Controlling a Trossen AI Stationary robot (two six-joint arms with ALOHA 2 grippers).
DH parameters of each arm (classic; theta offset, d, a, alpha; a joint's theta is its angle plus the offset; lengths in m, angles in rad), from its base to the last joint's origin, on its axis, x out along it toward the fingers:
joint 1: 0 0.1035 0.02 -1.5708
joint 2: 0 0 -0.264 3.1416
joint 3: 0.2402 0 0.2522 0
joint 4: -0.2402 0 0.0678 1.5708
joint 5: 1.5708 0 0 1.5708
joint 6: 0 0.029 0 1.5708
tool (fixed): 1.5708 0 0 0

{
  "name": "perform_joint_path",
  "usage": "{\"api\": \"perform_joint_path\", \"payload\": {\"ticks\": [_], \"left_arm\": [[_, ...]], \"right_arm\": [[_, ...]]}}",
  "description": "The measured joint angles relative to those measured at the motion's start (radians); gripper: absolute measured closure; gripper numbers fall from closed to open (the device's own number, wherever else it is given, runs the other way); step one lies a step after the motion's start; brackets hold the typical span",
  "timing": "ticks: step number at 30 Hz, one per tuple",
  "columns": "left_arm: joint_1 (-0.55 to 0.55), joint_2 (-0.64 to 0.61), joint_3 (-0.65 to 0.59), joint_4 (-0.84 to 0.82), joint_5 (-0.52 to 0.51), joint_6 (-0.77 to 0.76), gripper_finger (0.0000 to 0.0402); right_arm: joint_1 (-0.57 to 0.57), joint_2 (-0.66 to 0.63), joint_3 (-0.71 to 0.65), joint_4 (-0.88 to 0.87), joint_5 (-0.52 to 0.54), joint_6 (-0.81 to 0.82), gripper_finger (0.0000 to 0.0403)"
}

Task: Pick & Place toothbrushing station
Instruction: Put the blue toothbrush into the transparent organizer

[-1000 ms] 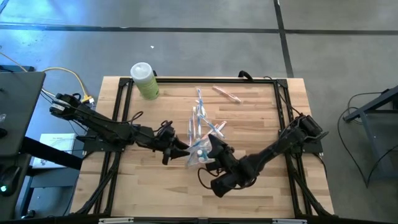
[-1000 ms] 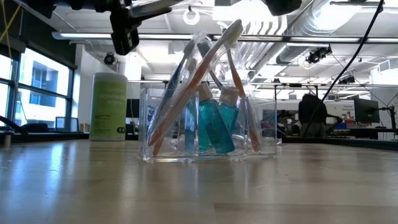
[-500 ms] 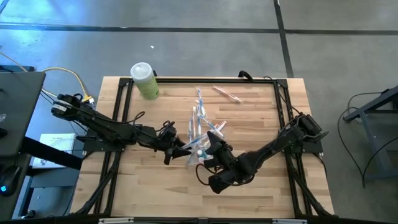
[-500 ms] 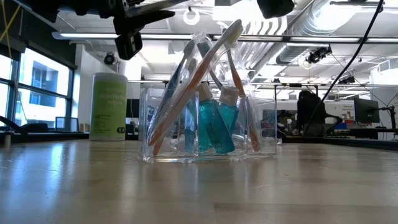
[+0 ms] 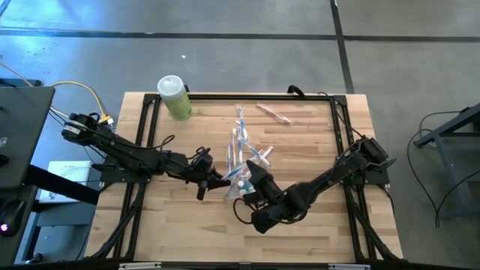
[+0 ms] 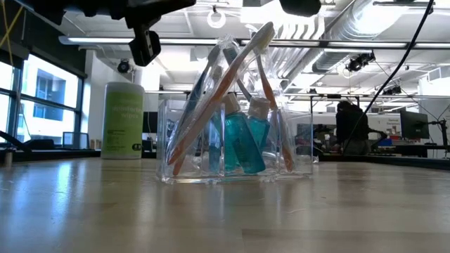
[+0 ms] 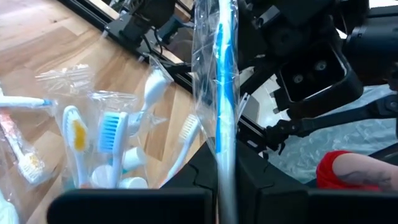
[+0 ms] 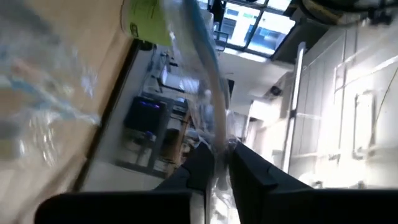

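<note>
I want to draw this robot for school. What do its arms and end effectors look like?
Draw two thin arms made of dark, nearly black jointed segments, the left arm and the right arm, with black cables looping beside them. Each ends in a chunky black end effector: the left end effector and the right end effector, both with two flat dark fingers. No bright markings show.

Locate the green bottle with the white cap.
In the high view the green bottle stands at the table's far left corner, apart from the clear holder between both grippers at mid-table.
</note>
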Motion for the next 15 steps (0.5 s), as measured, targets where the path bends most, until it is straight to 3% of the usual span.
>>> {"api": "perform_joint_path", "payload": {"ticks": [6, 15], "left_arm": [[0.000, 0.000, 0.000, -0.005, -0.005, 0.006, 0.0387], [-0.015, -0.001, 0.000, -0.005, -0.012, 0.045, 0.0388]], "right_arm": [[-0.007, 0.000, 0.000, 0.010, -0.003, -0.004, 0.0367], [0.030, 0.000, 0.000, 0.013, 0.016, 0.151, 0.0366]]}}
